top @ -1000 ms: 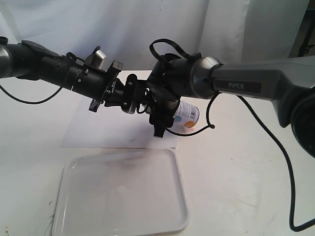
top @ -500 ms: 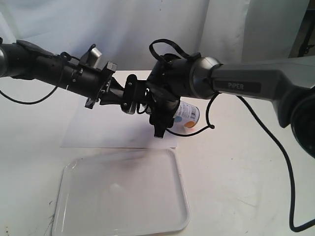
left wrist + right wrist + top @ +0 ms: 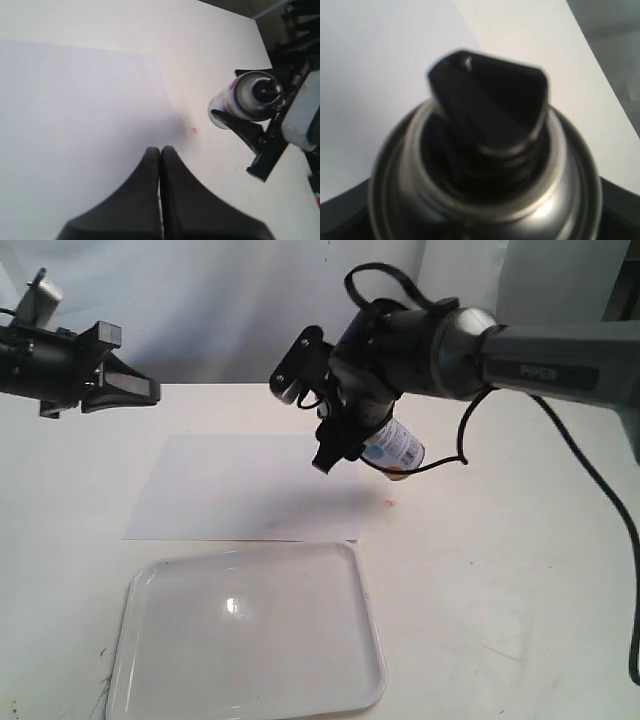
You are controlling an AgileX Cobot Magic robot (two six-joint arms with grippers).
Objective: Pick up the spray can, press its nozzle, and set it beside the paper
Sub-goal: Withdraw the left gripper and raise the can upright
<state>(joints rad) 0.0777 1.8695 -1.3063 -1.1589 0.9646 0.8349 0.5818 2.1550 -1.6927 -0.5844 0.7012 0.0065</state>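
Note:
The spray can (image 3: 396, 448) hangs tilted above the table, just right of the paper (image 3: 240, 485), with my right gripper (image 3: 350, 440) shut on it. The left wrist view looks at its silver top (image 3: 248, 95) and black nozzle (image 3: 266, 90), with a dark finger (image 3: 243, 132) alongside. In the right wrist view the nozzle (image 3: 490, 105) fills the frame above the silver shoulder (image 3: 565, 200), and the fingers are hidden. My left gripper (image 3: 150, 395) is shut and empty, high at the far left; its closed tips (image 3: 160, 150) hover off the paper's back left corner.
A glossy white tray (image 3: 370, 680) with a raised rim lies in front of the paper, near the table's front edge. A small red spot (image 3: 388, 504) marks the table under the can. A black cable (image 3: 610, 540) trails from the right arm.
The left arm has pulled back far to the left, away from the can. The right arm has lifted the can up and slightly right. The red spot now shows.

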